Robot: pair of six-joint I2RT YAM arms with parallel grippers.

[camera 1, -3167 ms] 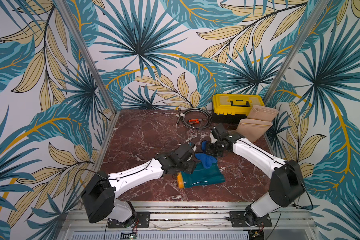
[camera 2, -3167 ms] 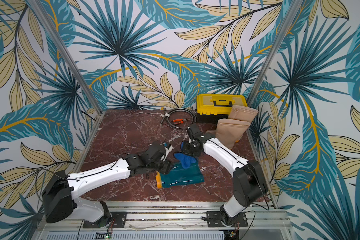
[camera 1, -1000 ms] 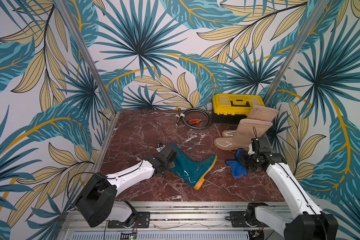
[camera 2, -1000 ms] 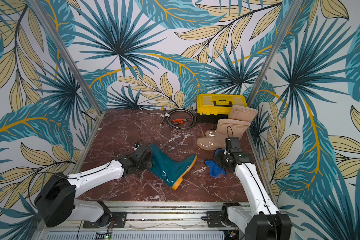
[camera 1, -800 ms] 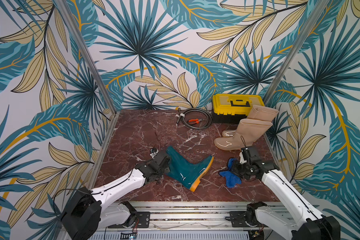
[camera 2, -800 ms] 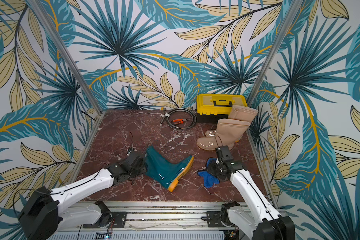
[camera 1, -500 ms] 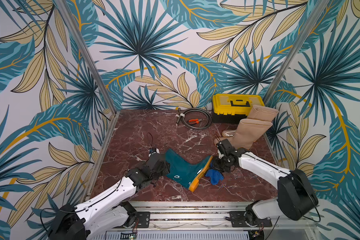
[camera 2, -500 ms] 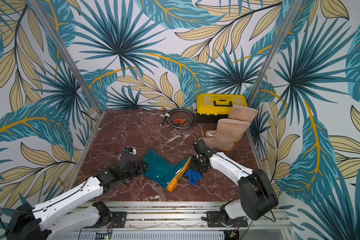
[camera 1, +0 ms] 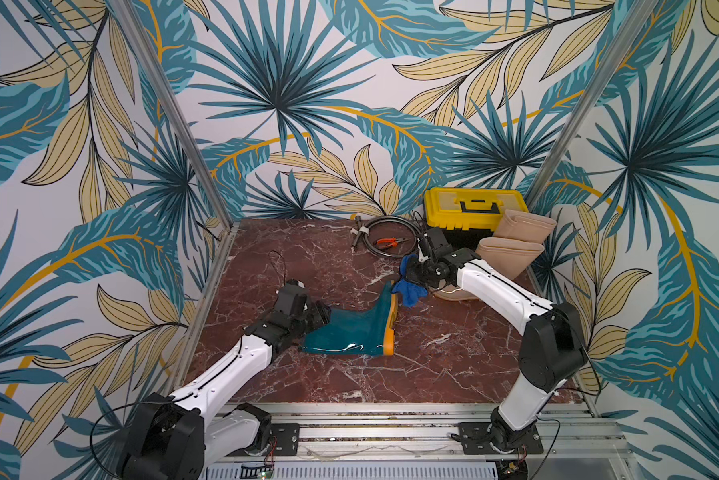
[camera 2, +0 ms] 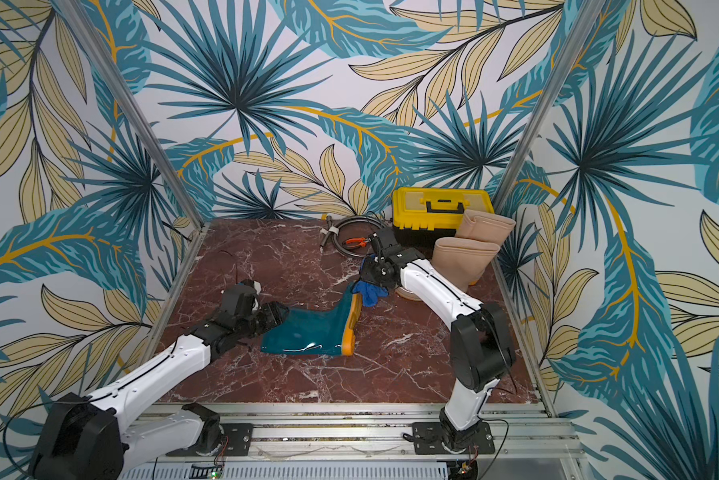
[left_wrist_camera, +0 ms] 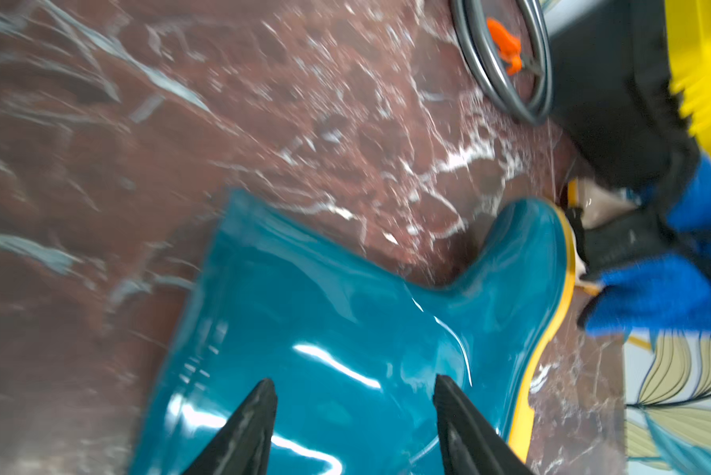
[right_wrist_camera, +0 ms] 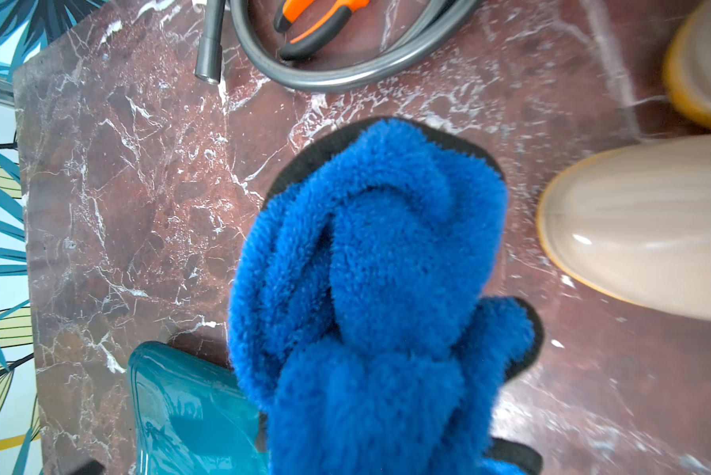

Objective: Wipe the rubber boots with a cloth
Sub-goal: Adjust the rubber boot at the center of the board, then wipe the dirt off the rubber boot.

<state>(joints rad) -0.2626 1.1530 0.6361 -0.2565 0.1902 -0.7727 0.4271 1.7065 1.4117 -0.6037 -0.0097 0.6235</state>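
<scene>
Two claws on show: the left claw (left_wrist_camera: 353, 378) has its jaws spread wide with nothing pinched, poised over the shaft of the one teal boot (camera 1: 355, 328) at its 9 o'clock end, while the right claw (camera 1: 411, 277) is clamped tight on the one blue cloth (camera 1: 409, 291), bunched up and hanging right at that boot's toe, about 1 o'clock from mid-table. The teal boot lies on its side at the centre of the marble table (camera 1: 432, 374), orange sole facing 3 o'clock. Boot count is three: out at 2 o'clock stand the nearer tan boot (camera 1: 509, 254) and the farther tan boot (camera 1: 524, 224), both upright. Back at 1 o'clock: one yellow toolbox (camera 1: 474, 208), one coiled hose (right_wrist_camera: 337, 80), one pair of orange pliers (camera 1: 386, 242) inside the coil
</scene>
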